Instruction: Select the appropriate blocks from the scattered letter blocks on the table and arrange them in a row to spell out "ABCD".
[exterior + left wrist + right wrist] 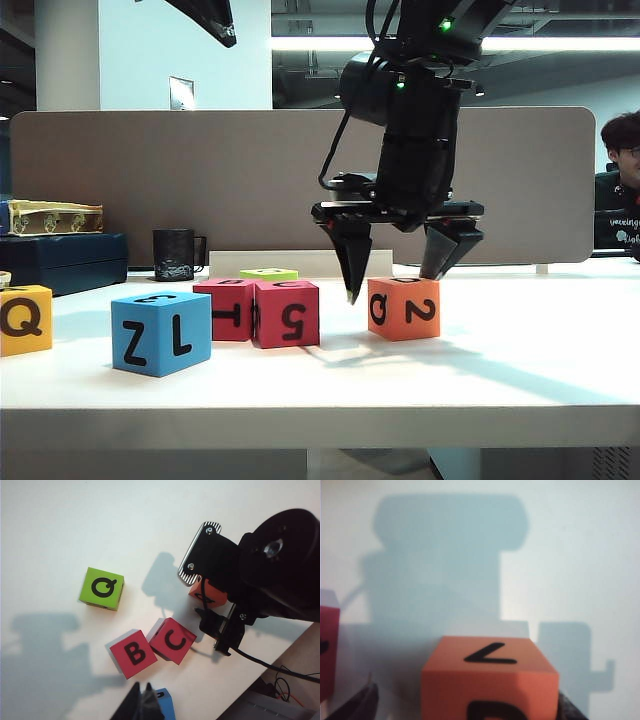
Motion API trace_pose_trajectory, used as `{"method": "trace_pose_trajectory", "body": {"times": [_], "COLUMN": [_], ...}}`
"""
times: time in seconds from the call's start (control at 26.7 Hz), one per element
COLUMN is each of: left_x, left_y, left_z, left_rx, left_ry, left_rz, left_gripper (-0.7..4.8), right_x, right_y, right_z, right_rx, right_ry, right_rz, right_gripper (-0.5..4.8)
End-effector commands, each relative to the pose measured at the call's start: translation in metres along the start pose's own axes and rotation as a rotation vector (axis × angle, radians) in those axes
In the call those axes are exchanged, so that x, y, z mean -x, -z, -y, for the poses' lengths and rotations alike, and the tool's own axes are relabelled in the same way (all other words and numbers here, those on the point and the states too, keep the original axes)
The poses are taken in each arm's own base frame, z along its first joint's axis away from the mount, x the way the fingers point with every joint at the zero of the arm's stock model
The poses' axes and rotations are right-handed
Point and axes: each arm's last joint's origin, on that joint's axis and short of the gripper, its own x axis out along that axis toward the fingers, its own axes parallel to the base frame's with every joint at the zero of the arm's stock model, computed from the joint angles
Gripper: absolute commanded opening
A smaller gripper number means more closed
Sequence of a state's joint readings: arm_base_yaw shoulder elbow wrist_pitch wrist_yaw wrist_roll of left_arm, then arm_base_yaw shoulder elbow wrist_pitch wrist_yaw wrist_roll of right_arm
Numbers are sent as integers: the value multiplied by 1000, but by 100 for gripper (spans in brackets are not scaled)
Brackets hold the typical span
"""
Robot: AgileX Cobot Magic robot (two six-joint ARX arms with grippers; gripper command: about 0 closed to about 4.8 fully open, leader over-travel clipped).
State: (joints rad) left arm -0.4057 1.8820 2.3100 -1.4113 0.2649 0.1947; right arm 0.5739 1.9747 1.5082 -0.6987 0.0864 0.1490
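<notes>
Orange foam cube [403,308], marked 2 and D: stood on the white desk top [520,370], apart from the red B cube [133,653] and pink-red C cube [172,640], which touch in a row. Right gripper [393,272]: jaws spread wide, straddling the orange cube from above without contact. Step judged: D is being grasped; closing, then placement beside C, is called for. Left gripper [145,700]: pressed shut, empty, held high above the blue cube [163,703].

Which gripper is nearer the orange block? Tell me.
Right. The right gripper is open astride the orange block; the left gripper, shut, hangs well away, above the blue block.
</notes>
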Motion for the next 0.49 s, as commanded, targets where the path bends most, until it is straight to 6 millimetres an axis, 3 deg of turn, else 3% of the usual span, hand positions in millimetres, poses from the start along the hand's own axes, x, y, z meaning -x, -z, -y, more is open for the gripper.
{"method": "trace_pose_trajectory", "body": {"times": [0.04,0.41,0.49], "left_x": [3,6,7], "left_y": [0,3,3], "left_z": [1,-8,-13], "left_rx": [-10,3,16], "left_ry": [-1,-60,-71], "left_rz": [10,-5,0], "left_gripper": [-5,-5,-5], "right_x": [9,39,42], "right_y": [-8,-34,-35], "right_z": [-1,0,0], "right_rx": [-4,35,35], "right_ry": [-4,36,33], "right_rz": [57,153,150], "right_gripper": [432,428,387]}}
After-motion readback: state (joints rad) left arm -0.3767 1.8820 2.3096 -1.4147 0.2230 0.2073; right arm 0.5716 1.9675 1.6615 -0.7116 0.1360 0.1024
